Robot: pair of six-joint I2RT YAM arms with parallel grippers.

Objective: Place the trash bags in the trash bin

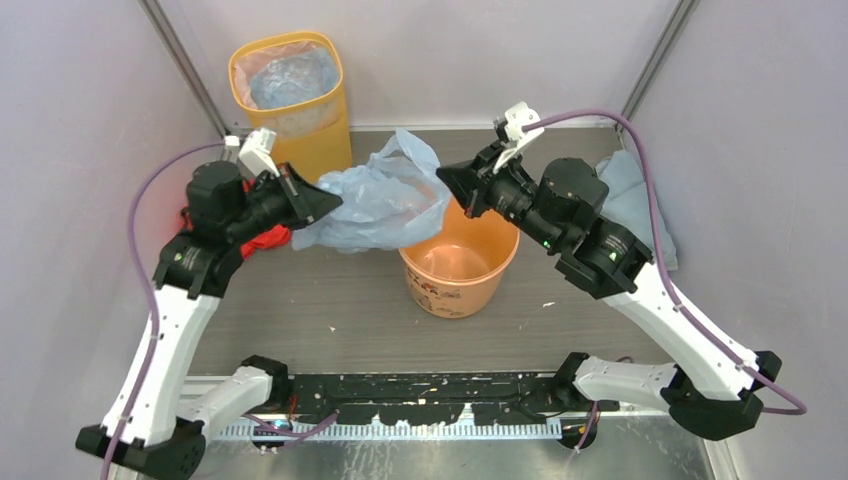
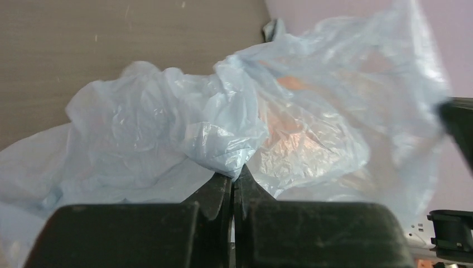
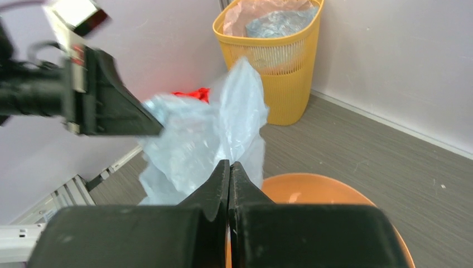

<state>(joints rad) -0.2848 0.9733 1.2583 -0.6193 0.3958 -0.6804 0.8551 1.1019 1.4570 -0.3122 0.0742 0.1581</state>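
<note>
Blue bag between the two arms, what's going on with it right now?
Both arms have hold of the light blue trash bag. The left gripper is pinched shut on its left end and the right gripper is shut on its right end. The bag is spread between them at the far rim of the orange bin and is not inside it yet. A second pale blue bag lies behind the right arm.

Left arm (image 1: 176, 330) and right arm (image 1: 682, 322): white lower links, black joints, looping purple cables (image 1: 134, 242), seemingly white camera mounts (image 1: 258, 152).
</note>
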